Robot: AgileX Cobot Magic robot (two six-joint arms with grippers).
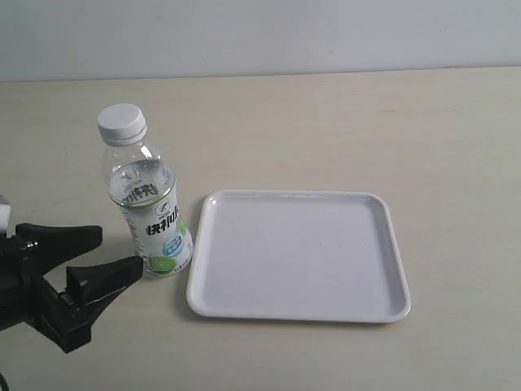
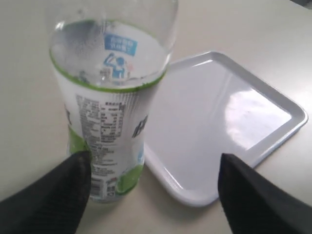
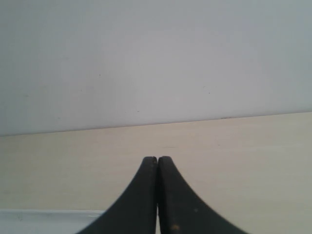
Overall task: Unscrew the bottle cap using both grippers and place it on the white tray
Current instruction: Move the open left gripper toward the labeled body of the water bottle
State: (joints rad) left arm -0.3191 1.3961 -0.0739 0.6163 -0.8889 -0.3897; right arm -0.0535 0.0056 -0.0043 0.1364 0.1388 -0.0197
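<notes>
The clear bottle [image 1: 151, 212] with its white-and-green label stands upright on the table, left of the white tray [image 1: 383, 277]. Its white ribbed bottle cap [image 1: 122, 124] is screwed on top. My left gripper [image 1: 120, 252] is open at the lower left, fingertips close to the bottle's base without touching it. From the left wrist, the bottle [image 2: 109, 112] stands just past one black finger [image 2: 58, 190], beside the tray [image 2: 195, 195]; the gripper [image 2: 153, 161] holds nothing. My right gripper [image 3: 157, 159] is shut and empty, seen only in its own wrist view, facing the wall.
The beige tabletop [image 1: 342, 130] runs back to a pale wall [image 1: 260, 32]. A strip of the tray's rim [image 3: 48, 213] shows low in the right wrist view. The right arm is out of the exterior view.
</notes>
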